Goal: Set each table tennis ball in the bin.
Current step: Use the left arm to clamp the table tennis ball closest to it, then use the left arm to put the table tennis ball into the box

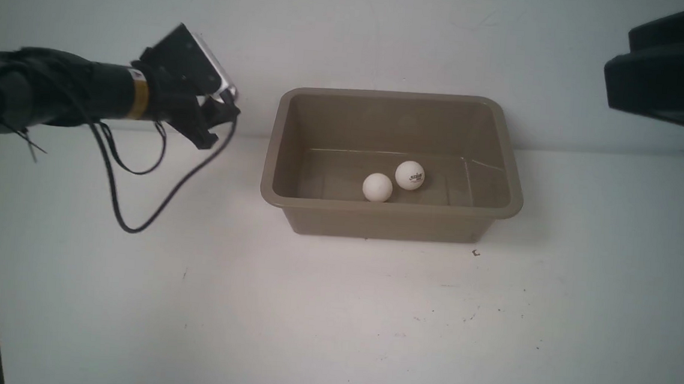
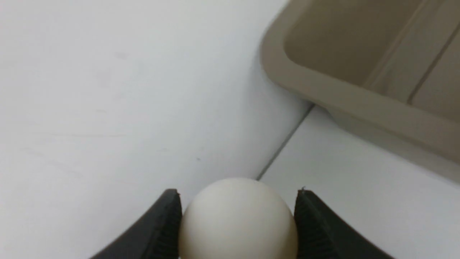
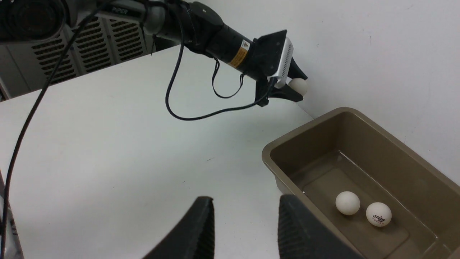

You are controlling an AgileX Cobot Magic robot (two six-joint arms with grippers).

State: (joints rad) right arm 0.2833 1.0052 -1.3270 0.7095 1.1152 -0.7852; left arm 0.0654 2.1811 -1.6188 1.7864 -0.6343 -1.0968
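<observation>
Front view: the left arm (image 1: 54, 87) reaches in from the left edge, and the left gripper (image 1: 220, 126) hangs above the table (image 1: 333, 324), left of the bin (image 1: 385, 222) and apart from it. From here I cannot make out what it holds. A cable (image 1: 129, 219) loops down under the wrist. The bin stands at centre against the wall (image 1: 389, 32). Inside it, on the floor, lie a plain ball (image 1: 377, 187) and a logo ball (image 1: 410, 175), side by side and about touching. The right arm (image 1: 675, 77) is a dark shape in the upper right corner.

Left wrist view: the left gripper (image 2: 237, 192) is clenched on a third ball (image 2: 238, 219) at bottom centre, with one black finger pressed to each side of it. The bin's rounded corner fills the upper right. The seam between wall and table runs up from behind the ball.

Right wrist view: the right gripper (image 3: 246, 198) shows at the bottom edge, its fingers (image 3: 199, 230) a little apart with nothing between them. In the upper middle, the left gripper grips the third ball (image 3: 299, 85) close to the wall, above the table and outside the bin. At lower right, the plain ball (image 3: 347, 203) and logo ball (image 3: 378, 214) lie in the bin.
</observation>
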